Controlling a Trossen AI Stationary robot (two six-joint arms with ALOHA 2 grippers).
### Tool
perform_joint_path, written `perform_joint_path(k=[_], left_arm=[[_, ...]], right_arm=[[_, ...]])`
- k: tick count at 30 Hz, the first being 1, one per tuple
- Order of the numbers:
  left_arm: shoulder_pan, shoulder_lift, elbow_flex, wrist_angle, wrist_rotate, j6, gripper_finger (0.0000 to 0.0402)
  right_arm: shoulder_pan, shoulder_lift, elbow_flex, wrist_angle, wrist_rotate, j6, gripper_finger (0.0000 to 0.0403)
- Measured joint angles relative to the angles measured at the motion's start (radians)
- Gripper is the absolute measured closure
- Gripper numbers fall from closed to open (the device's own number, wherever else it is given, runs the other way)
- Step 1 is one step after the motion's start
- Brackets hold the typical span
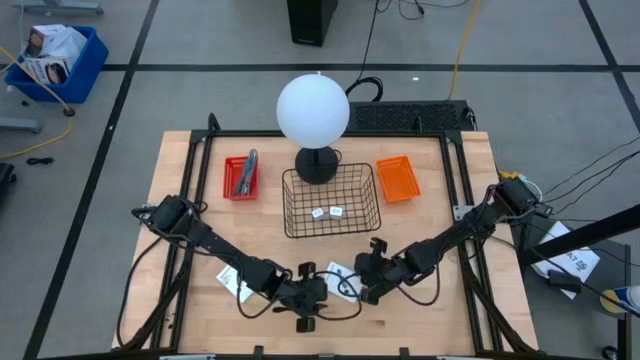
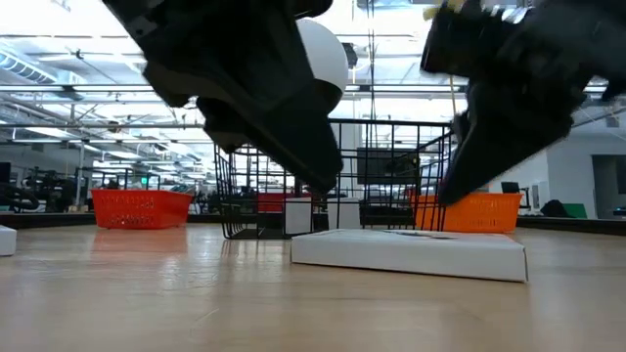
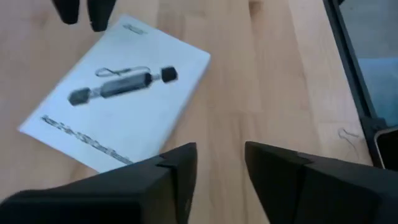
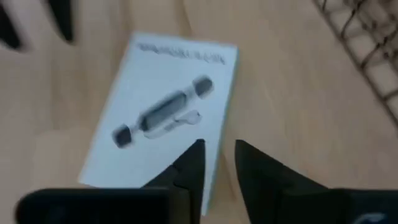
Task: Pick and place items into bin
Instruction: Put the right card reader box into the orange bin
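Note:
A flat white box (image 1: 343, 279) printed with a dark stick-shaped device lies flat on the table near its front edge. It also shows in the left wrist view (image 3: 118, 106), the right wrist view (image 4: 165, 112) and the low view (image 2: 406, 251). My left gripper (image 3: 221, 168) is open just left of the box. My right gripper (image 4: 219, 163) is open by a narrow gap just right of it. In the low view both hang a little above the box, apart from it. A second white card (image 1: 231, 280) lies under my left arm.
A black wire basket (image 1: 331, 226) stands mid-table with two small white items (image 1: 327, 212) inside. Behind it stands the white globe lamp (image 1: 313, 110). A red bin (image 1: 229, 180) holding a grey tool (image 1: 246, 174) is at the far left, an orange bin (image 1: 398, 178) at the far right.

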Motion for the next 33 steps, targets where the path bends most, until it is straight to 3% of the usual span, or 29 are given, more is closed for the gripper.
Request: perform_joint_path(k=[6, 11, 28, 33], left_arm=[[0.015, 0.000, 0.000, 0.002, 0.004, 0.005, 0.0337], [0.020, 0.000, 0.000, 0.001, 0.048, 0.009, 0.0394], [0.059, 0.101, 0.002, 0.037, 0.053, -0.057, 0.0381], [0.060, 0.102, 0.001, 0.040, 0.042, -0.056, 0.0393]], right_arm=[[0.017, -0.028, 0.001, -0.067, 0.071, 0.053, 0.0395], [0.007, -0.025, 0.001, -0.138, 0.072, 0.148, 0.0391], [-0.005, 0.032, -0.028, -0.122, 0.031, 0.247, 0.0402], [-0.015, 0.051, -0.094, 0.047, -0.011, 0.226, 0.0402]])
